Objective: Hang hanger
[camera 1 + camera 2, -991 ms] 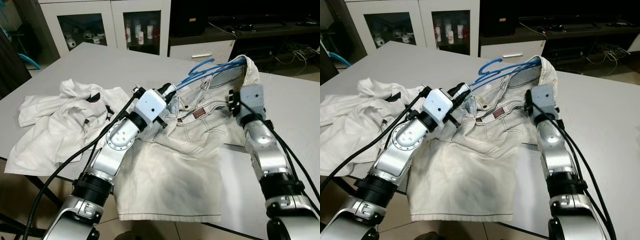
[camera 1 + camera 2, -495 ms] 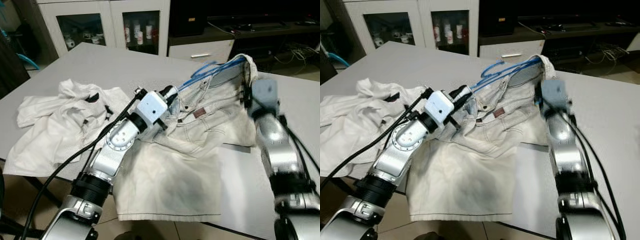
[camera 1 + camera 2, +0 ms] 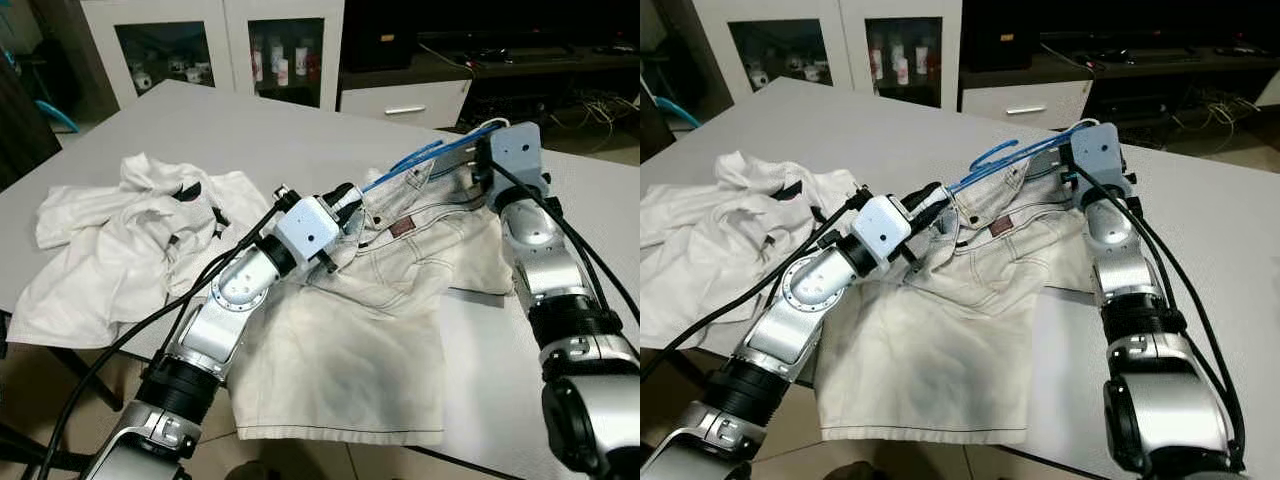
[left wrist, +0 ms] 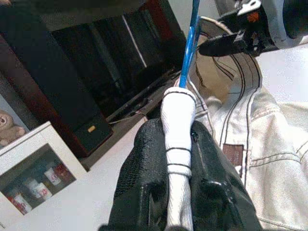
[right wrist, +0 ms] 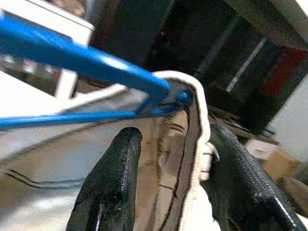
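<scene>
- Grey table [image 3: 230,125]: the far half is lying bare; the right side beside the shorts is bare too.
- One pair of off-white shorts [image 3: 350,340] is lying on the near middle of the table, hem hanging over the near edge.
- One blue hanger [image 3: 1012,160] is sitting inside the waistband, hook pointing toward the far edge.
- Left gripper [image 4: 179,159] is clamping shut on the hanger's white-wrapped end at the waistband's left.
- Right gripper [image 5: 168,159] is straddling the waistband's right end, fingers [image 5: 113,187] apart, one on each side of the fabric, beside the hanger's tip.
- One crumpled white garment [image 3: 120,240] is lying at the left edge.
- Glass-door cabinet [image 3: 220,45] and dark TV unit [image 3: 500,60] are standing beyond the far edge.
</scene>
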You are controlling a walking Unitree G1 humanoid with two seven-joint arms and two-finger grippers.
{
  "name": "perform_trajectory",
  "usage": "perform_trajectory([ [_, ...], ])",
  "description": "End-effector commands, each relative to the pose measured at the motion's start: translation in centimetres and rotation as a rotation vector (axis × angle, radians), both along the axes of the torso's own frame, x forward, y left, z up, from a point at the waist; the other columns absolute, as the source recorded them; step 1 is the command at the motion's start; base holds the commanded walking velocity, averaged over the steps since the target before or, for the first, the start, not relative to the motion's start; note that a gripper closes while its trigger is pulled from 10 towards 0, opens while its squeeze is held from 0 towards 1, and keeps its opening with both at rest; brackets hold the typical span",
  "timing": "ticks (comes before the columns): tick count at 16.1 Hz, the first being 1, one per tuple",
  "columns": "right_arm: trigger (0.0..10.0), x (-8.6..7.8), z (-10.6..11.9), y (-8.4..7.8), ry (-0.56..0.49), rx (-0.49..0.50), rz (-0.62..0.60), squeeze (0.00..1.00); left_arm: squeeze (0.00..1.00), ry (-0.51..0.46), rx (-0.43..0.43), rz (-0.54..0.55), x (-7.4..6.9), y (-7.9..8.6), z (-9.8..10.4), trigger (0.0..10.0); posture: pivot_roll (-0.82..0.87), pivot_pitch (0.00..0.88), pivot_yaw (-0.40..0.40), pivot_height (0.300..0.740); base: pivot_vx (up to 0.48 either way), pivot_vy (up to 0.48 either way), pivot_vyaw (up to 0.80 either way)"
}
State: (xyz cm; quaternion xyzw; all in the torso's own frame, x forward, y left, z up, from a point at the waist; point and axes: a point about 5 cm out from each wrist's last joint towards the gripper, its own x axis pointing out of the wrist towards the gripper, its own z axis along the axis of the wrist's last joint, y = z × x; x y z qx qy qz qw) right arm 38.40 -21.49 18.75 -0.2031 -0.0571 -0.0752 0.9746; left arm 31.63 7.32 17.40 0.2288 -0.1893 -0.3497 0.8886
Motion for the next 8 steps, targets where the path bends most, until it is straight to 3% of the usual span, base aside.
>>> perform_trajectory([
  [1, 10.0, 0.2, 0.6, -0.9, -0.012, -0.028, -0.051, 0.0, 0.0, -0.036, -0.016, -0.02, -0.3, -0.3, 0.7, 10.0, 0.08, 0.0, -0.05, 0.723, 0.0, 0.0, 0.0],
  [5, 10.0, -0.1, 0.0, -2.8, 0.004, -0.057, -0.163, 0.0, 0.0, -0.037, -0.015, -0.022, -0.4, -0.2, 0.7, 10.0, 0.07, 0.0, -0.044, 0.723, 0.0, 0.0, 0.0],
  [8, 10.0, -0.7, -1.6, -5.0, 0.087, -0.05, -0.298, 0.0, 0.0, -0.04, -0.013, -0.032, -0.5, -0.5, 0.8, 10.0, 0.06, 0.0, -0.039, 0.723, 0.0, 0.0, 0.0],
])
